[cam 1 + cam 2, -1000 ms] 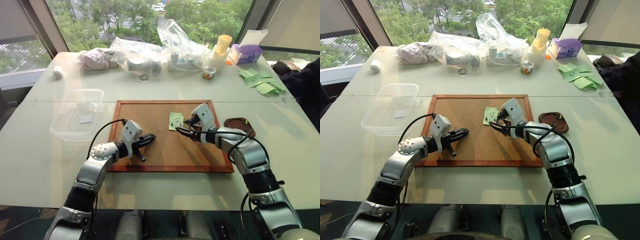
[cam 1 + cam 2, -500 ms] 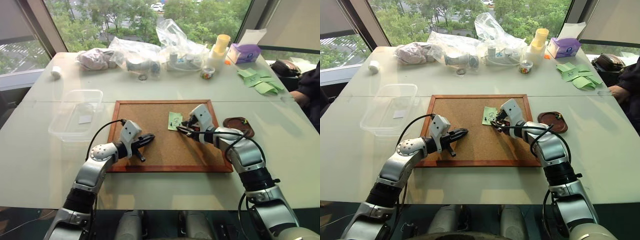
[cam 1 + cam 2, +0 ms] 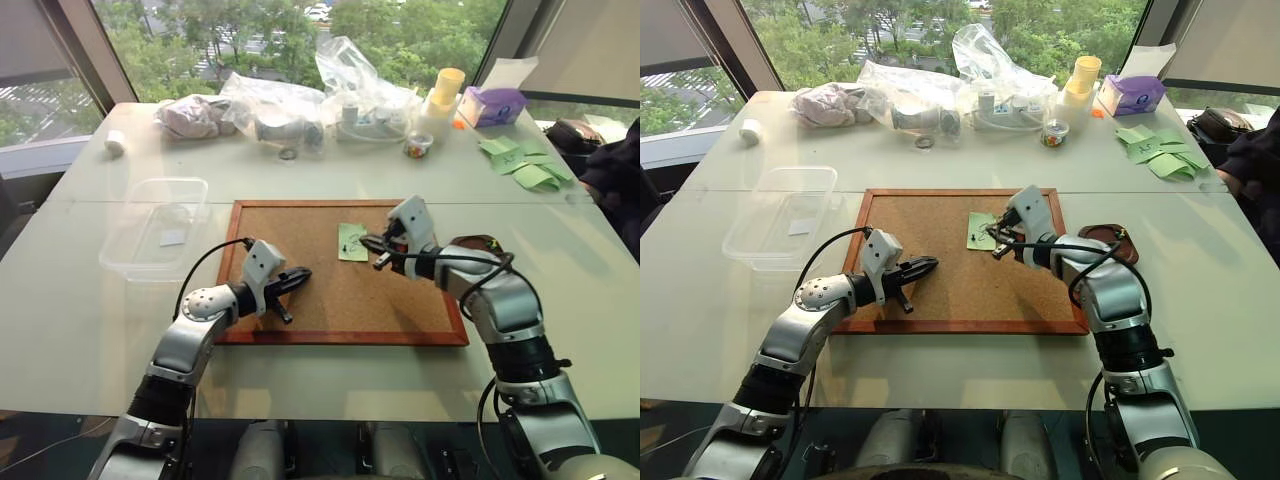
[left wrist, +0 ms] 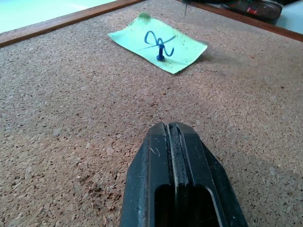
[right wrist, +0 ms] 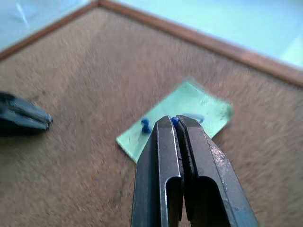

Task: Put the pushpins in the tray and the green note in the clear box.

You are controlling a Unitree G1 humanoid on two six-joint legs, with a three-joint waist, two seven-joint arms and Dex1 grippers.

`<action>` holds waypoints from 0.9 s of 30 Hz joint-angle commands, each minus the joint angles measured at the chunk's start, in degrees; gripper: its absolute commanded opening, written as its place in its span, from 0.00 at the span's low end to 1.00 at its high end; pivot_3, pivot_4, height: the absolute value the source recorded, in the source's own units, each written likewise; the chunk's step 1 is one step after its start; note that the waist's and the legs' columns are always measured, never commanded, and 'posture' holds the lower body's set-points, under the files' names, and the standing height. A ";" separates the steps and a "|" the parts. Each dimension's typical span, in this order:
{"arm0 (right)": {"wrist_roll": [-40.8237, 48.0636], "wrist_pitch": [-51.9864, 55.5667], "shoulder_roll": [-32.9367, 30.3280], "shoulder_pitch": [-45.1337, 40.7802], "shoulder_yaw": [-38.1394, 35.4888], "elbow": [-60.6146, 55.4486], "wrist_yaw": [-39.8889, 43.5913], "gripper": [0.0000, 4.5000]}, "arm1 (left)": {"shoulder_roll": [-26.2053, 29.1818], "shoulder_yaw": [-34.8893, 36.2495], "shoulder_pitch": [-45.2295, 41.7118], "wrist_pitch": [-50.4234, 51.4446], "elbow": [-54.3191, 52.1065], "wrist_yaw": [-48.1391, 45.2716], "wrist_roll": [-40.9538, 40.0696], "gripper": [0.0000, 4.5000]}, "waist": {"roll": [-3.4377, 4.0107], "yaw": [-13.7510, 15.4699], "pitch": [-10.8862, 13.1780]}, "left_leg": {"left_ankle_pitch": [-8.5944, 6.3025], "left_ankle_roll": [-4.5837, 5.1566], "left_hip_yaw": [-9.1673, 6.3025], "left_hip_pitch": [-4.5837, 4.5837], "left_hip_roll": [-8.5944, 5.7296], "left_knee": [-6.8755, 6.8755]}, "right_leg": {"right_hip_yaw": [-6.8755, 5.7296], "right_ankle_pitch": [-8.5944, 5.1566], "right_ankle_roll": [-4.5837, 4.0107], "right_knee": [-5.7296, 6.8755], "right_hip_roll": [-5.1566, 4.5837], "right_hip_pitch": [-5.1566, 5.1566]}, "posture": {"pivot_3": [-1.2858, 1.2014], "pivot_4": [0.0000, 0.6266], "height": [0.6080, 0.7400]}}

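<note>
Right claw (image 5: 177, 124) sits pinched tight above the green note (image 3: 352, 242), with what looks like a small blue pushpin head (image 5: 175, 121) caught at the very tips of its fingers, though that part is too blurred to be sure. The note lies flat on the cork board (image 3: 300, 310), near the board's far right part, and a second blue pushpin (image 4: 160, 53) stands upright near its near left corner. Over on the near left part of the board, the left claw (image 3: 298, 279) hovers low with its fingers pressed together and nothing between them, pointing across the cork toward the note but well apart from it. A dark brown tray (image 3: 1118, 240) rests on the worktop (image 3: 80, 300) just beside the board's right edge, partly behind the right arm. On the other side, the clear box (image 3: 152, 232) with its small white label lies on the worktop left of the board.
</note>
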 commanded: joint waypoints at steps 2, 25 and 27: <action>2.76 3.80 -3.35 0.78 -7.51 -5.46 -1.83 0.01 | 0.46 -1.11 1.77 1.11 3.11 0.11 1.49 0.00 | 0.00 -0.02 -0.01 | -0.01 0.01 -0.01 0.02 0.01 -0.01 | 0.00 0.00 0.00 0.00 0.01 0.01 | 0.52 0.24 1.00; 1.19 -5.81 -11.00 15.67 -17.92 10.48 -2.44 0.18 | 0.16 -1.75 1.22 0.30 4.12 -0.46 1.62 0.00 | 0.13 0.00 -0.08 | -0.21 0.37 0.03 0.19 -0.02 -0.03 | 0.01 0.00 0.00 -0.05 -0.01 0.18 | 0.52 0.24 1.00; 1.09 -6.25 -11.26 15.83 -17.79 10.56 -2.50 0.39 | 0.22 -1.70 1.36 0.22 4.03 -0.34 1.66 0.00 | 0.13 0.00 -0.08 | -0.21 0.37 0.03 0.20 -0.01 -0.03 | 0.01 0.00 0.00 -0.04 -0.01 0.18 | 0.52 0.24 1.00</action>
